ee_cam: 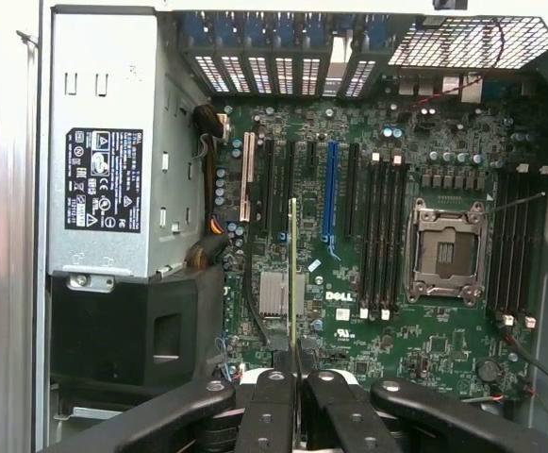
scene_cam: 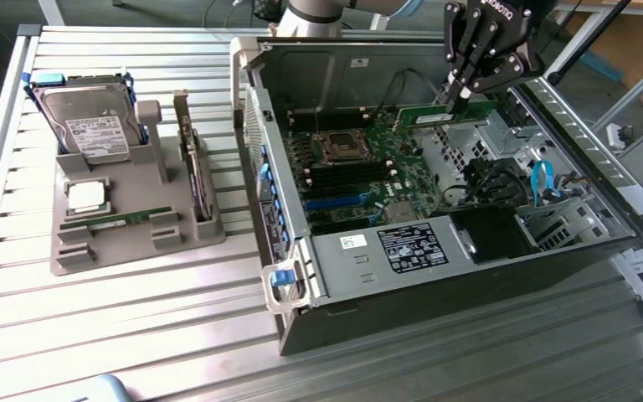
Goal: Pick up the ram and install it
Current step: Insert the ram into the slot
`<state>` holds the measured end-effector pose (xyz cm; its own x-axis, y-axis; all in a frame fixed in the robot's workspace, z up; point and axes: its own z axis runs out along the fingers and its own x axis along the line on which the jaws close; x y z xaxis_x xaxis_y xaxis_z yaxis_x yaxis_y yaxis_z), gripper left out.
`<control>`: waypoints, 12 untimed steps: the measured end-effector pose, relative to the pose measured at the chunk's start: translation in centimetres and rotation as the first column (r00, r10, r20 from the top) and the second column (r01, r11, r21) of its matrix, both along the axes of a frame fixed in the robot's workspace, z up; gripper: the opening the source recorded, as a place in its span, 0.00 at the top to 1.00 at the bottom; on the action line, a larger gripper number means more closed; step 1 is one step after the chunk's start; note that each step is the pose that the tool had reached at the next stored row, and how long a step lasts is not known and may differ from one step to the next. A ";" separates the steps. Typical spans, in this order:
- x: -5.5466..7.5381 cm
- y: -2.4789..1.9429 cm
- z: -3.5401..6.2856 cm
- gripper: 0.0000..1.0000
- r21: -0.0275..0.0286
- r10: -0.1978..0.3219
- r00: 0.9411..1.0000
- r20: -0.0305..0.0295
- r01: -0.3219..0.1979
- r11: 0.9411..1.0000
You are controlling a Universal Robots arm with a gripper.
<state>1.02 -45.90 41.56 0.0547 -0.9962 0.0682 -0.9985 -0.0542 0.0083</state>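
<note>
Tool clamped on ram over motherboard inside open case; hard drive in holder.

Black linked-finger robot gripper clamped on a thin green circuit-board stick, the ram.
In the exterior view we see the grey cylindrical arm at the far edge and the gripper pointing steeply downward. In the wrist view we look along its black fingers, pressed together against both faces of the edge-on ram.
</note>
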 end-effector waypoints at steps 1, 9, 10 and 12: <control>0.0 0.17 0.00 0.88 0.000 0.000 1.000 0.000 0.000 1.000; 0.0 1.18 0.00 0.88 0.000 0.000 1.000 0.000 0.000 1.000; 0.0 1.37 0.00 0.88 0.000 0.000 1.000 0.000 0.000 1.000; 0.0 1.66 0.00 0.88 0.000 0.000 1.000 0.000 0.000 1.000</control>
